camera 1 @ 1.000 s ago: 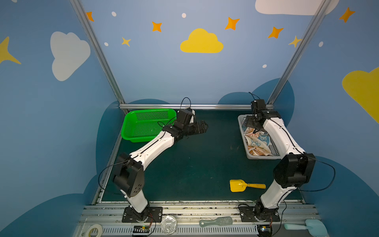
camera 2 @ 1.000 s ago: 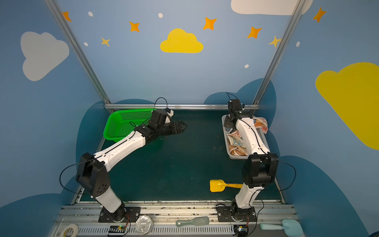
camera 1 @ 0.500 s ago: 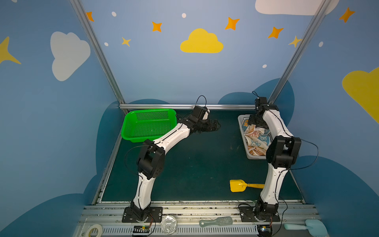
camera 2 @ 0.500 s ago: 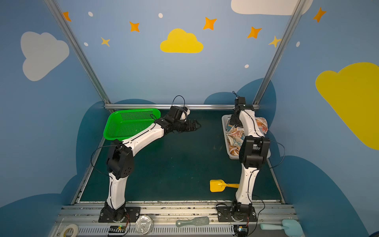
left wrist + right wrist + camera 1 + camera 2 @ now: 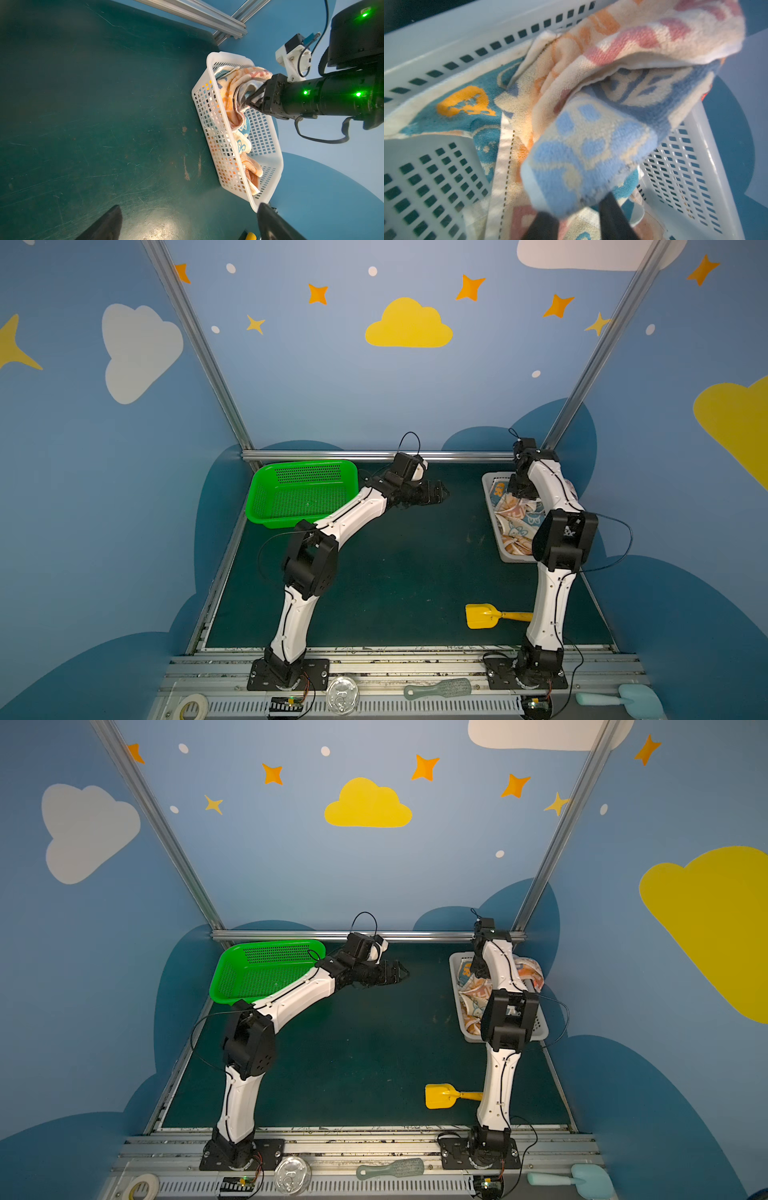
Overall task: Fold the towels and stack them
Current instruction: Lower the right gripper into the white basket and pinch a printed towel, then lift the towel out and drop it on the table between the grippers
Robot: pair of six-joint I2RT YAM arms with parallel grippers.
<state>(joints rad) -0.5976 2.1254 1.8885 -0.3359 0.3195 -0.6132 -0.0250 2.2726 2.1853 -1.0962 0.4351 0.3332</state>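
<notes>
Towels (image 5: 513, 516) lay crumpled in the white basket (image 5: 209, 116) at the far right corner of the tabletop (image 5: 395, 572). The right end effector (image 5: 248, 101) reached into the basket, its jaws pinched on a fold of a blue towel (image 5: 583, 158). The left end effector (image 5: 438, 493) hung near the far edge beside the green basket (image 5: 299, 497), jaws fully apart, holding nothing.

Towels (image 5: 513, 516) in right basket (image 5: 512, 557); second basket (image 5: 307, 466) back left; scoop (image 5: 482, 616) front.

Fingers (image 5: 612, 218) pinch blue towel (image 5: 583, 158) over white basket (image 5: 695, 166).
</notes>
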